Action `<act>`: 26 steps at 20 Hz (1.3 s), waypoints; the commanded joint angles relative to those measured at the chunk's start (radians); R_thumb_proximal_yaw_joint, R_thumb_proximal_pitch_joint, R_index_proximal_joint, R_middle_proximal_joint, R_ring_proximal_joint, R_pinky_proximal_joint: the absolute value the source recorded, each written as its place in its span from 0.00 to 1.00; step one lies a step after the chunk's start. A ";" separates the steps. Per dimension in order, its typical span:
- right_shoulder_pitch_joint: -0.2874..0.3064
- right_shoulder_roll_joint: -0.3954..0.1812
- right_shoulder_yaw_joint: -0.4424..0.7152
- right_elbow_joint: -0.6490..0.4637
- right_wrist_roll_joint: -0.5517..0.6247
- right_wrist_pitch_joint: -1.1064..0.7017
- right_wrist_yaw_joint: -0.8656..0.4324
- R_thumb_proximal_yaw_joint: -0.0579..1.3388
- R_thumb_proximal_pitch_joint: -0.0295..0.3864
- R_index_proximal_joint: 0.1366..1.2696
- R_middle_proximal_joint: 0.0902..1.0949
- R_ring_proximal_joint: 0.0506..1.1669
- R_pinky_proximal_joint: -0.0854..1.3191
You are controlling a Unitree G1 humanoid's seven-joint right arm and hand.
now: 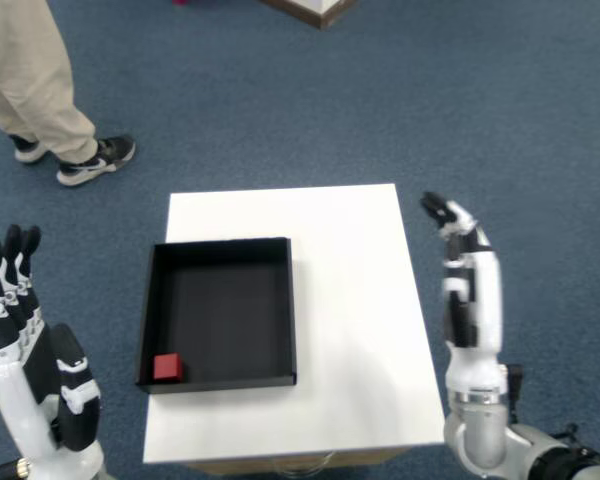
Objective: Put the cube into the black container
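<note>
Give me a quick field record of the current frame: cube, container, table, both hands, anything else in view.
cube: small red cube, inside the container, near-left corner
container: shallow black rectangular tray, on the table's left half
table: white square tabletop, nothing else on it
right hand: off the table's right edge, fingers extended, holding nothing
left hand: off the table's left side, fingers up, empty
other: person's legs and sneakers on blue carpet, top left
</note>
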 commanded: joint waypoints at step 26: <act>-0.045 0.121 -0.015 0.390 0.134 -0.203 0.068 0.04 0.63 0.15 0.19 0.23 0.16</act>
